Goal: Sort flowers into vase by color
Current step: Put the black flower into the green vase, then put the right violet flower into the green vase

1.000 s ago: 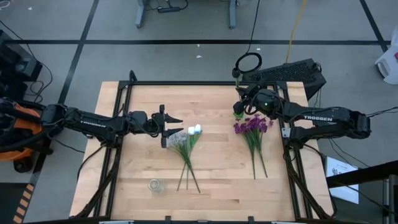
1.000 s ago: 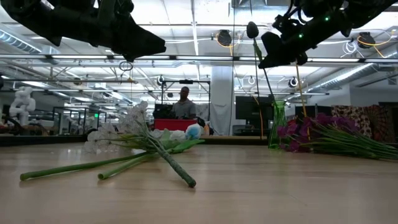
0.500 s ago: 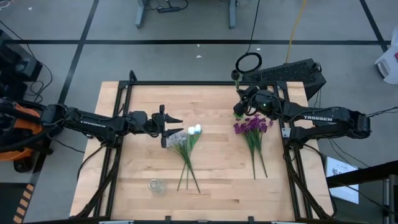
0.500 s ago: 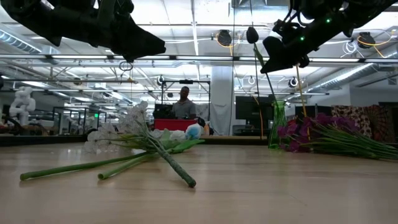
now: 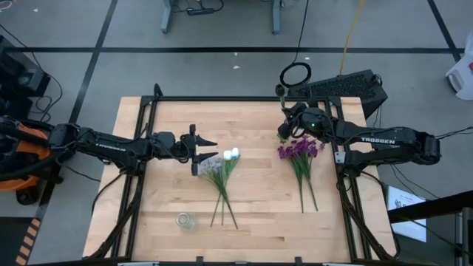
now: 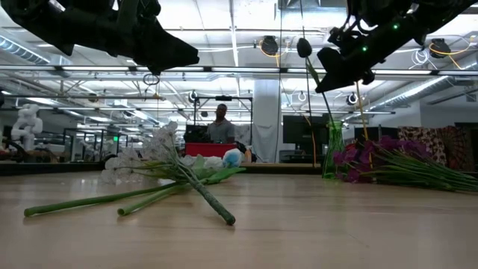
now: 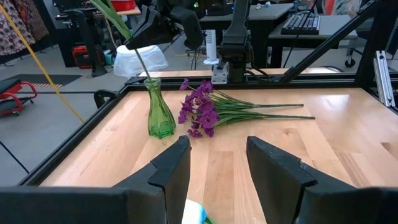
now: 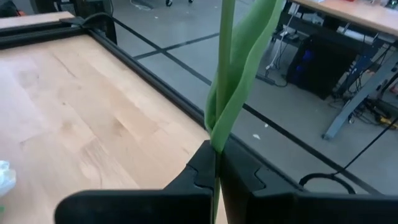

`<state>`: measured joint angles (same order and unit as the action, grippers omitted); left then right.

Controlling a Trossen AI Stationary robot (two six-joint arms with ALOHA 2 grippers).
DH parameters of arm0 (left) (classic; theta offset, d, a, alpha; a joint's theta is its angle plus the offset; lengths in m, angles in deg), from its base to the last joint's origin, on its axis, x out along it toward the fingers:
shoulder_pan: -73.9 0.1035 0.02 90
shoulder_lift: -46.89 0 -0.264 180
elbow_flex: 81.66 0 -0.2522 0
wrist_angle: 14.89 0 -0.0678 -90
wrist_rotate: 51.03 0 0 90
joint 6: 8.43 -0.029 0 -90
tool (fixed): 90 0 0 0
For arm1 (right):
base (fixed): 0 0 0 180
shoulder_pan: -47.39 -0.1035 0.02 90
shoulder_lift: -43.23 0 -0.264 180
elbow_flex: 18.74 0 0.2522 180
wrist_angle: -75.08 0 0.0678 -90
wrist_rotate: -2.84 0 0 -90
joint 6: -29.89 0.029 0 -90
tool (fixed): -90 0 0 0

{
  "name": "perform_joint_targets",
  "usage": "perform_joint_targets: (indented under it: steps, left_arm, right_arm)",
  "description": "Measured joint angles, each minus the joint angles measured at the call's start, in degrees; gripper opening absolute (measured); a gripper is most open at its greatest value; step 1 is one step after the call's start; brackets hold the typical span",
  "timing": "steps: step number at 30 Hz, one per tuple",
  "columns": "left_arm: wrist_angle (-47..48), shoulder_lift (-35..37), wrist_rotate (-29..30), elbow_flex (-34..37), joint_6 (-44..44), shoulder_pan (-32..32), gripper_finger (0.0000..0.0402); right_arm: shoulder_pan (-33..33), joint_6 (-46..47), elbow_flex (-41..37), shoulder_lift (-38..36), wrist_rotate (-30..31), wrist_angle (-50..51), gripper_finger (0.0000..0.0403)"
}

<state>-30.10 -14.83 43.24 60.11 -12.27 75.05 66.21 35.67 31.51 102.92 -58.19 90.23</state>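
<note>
Between closed jaws of right gripper (image 8: 216,163): thin green flower stem (image 8: 225,68) with long leaf, held upright above green vase (image 7: 160,109). Left gripper (image 7: 214,163) jaws parted, nothing held.

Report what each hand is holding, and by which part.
The right hand is shut on a flower's green stem, above the green vase. The left hand is open over the white flowers, holding nothing.
</note>
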Motion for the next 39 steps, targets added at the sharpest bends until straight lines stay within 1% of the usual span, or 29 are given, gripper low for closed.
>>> perform_joint_targets:
  steps: [5, 8, 12, 14, 21, 25, 29, 33, 39]
  left_arm:
    - [0.0, 0.0, 0.0, 0.0, 0.0, 0.0, 0.0164]
    - [0.0, 0.0, 0.0, 0.0, 0.0, 0.0, 0.0164]
    - [0.0, 0.0, 0.0, 0.0, 0.1, 0.0, 0.0164]
    - [0.0, 0.0, 0.0, 0.0, 0.1, 0.0, 0.0164]
    - [0.0, 0.0, 0.0, 0.0, 0.1, 0.0, 0.0164]
    - [0.4, 0.0, 0.0, 0.0, 0.1, 0.0, 0.0164]
    - [1.5, 0.0, 0.0, 0.0, 0.0, 0.0, 0.0164]
    - [1.5, 0.0, 0.0, 0.0, 0.0, 0.0, 0.0164]
    - [1.5, 0.0, 0.0, 0.0, 0.0, 0.0, 0.0164]
  right_arm:
    - [0.0, 2.0, 0.0, 0.0, 0.0, 1.8, 0.0003]
    - [0.0, 2.8, 0.0, 0.0, 0.0, 2.0, 0.0013]
    - [0.0, 3.3, 0.0, 0.0, 0.2, 2.3, 0.0031]
    - [0.0, 4.0, 0.0, 0.0, 1.2, 2.9, 0.0039]
    - [0.0, 4.1, 0.0, 0.0, 1.2, 3.7, 0.0072]
    - [-0.1, 4.2, 0.0, 0.0, 1.3, 3.7, 0.0095]
    - [-0.6, 6.5, 0.0, -1.6, 1.2, 4.7, 0.0121]
    - [-0.7, 10.3, 0.1, -5.7, 1.2, 9.3, 0.0145]
    - [-1.3, 17.8, 3.3, -11.8, 1.2, 24.1, 0.0170]
